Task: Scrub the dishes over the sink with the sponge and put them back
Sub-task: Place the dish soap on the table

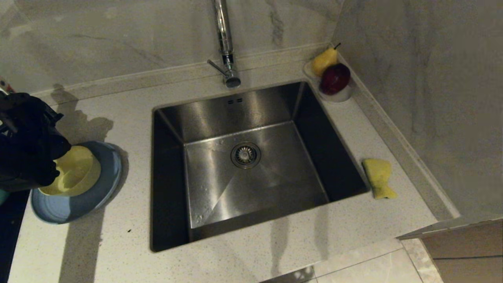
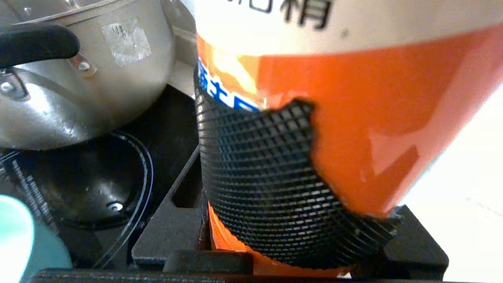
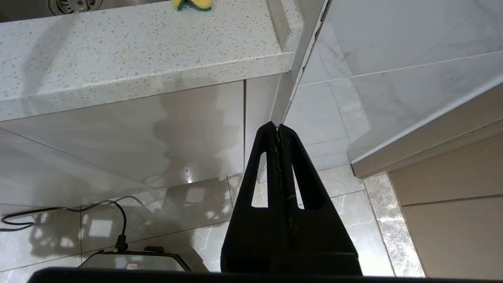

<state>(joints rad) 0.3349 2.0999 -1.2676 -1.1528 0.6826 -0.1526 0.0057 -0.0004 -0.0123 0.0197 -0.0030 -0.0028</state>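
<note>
My left gripper (image 2: 298, 169) is shut on an orange and white bottle (image 2: 393, 110); a black ribbed pad (image 2: 255, 181) wraps its side. In the head view the left arm (image 1: 27, 141) hangs at the far left over the pale-yellow bowl (image 1: 78, 173), which sits on the light-blue plate (image 1: 74, 208). A sliver of the teal bowl (image 1: 2, 195) (image 2: 23, 243) shows beside them. The yellow sponge (image 1: 378, 177) (image 3: 192, 4) lies on the counter right of the steel sink (image 1: 255, 173). My right gripper (image 3: 278, 127) is shut and empty, parked higher than the counter's edge.
A chrome tap (image 1: 226, 43) rises behind the sink. A white dish with a pear (image 1: 324, 61) and a dark red fruit (image 1: 335, 78) stands in the back right corner. A steel pot (image 2: 98, 78) sits on a black hob (image 2: 98, 184) left of the dishes.
</note>
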